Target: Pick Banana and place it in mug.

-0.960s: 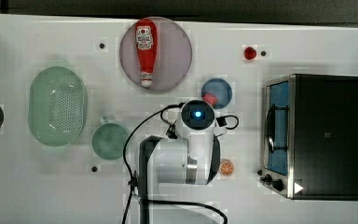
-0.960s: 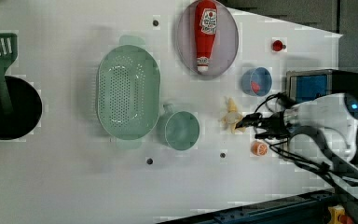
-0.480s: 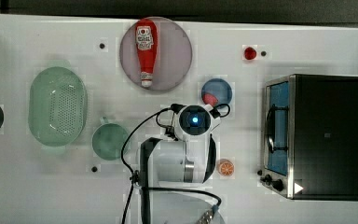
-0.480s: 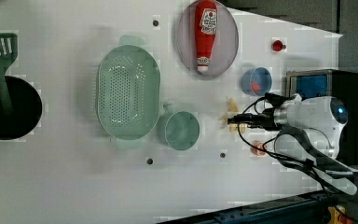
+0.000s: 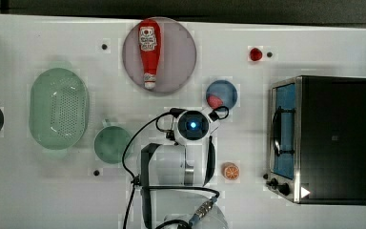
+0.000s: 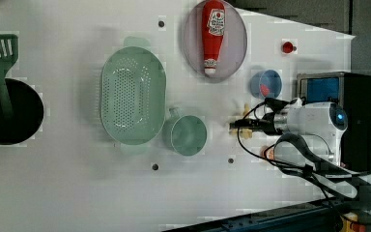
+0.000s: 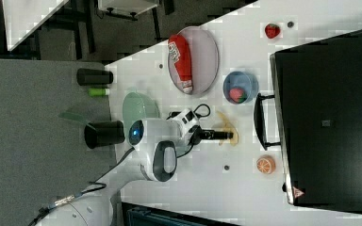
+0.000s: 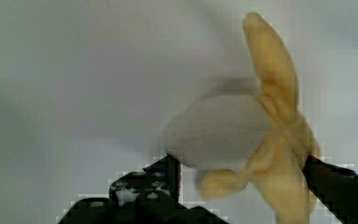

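Observation:
The banana point(image 8: 242, 135), pale yellow and half peeled, lies on the white table with my gripper point(image 8: 240, 163) around it. One dark finger presses its white flesh, the other its peel. In the left view the banana point(image 6: 245, 109) peeks out beside my gripper point(image 6: 234, 125), to the left view's right of the teal mug point(image 6: 188, 135). In the right view my gripper point(image 7: 224, 135) lies across the banana point(image 7: 227, 123). From the top view my wrist point(image 5: 193, 125) covers it, with the mug point(image 5: 112, 144) standing empty to the top view's left.
A pale-green colander point(image 5: 58, 109) stands beside the mug. A ketchup bottle point(image 5: 148, 50) lies on a grey plate. A blue bowl point(image 5: 221, 94), an orange slice point(image 5: 230, 171) and a toaster oven point(image 5: 321, 138) are close to the arm. A black pot point(image 6: 7, 111) holds a spatula.
My arm has moved toward the top view's left and come down over the banana. The fingers have drawn in from wide open until they meet the banana's sides.

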Controlling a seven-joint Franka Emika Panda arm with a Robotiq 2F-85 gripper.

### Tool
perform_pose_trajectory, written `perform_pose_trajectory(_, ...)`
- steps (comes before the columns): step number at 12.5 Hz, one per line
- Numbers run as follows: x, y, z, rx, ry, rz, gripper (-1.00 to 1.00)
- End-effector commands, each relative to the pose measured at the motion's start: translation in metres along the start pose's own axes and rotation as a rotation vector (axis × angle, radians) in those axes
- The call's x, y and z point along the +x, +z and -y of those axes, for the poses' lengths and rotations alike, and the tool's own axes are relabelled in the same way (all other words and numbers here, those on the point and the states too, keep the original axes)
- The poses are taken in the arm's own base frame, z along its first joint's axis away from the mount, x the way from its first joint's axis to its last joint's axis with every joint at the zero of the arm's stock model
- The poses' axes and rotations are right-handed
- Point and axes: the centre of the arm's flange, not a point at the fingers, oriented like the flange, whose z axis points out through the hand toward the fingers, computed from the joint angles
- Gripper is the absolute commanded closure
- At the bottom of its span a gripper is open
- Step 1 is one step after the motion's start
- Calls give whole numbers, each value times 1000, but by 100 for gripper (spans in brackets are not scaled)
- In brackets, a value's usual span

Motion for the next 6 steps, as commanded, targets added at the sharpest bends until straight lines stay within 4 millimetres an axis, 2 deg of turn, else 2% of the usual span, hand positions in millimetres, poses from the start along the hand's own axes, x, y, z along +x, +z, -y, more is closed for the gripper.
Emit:
perform_pose_trajectory(1, 6, -10, -13, 1, -48, -31, 4)
perform_pose_trajectory(3, 8, -17, -13, 2, -45, -45, 40)
perform_pose_trajectory(5, 10, -30, -16, 4, -40, -68, 40)
perform_pose_trajectory(6, 13, -43, -16, 7, -38, -95, 40)
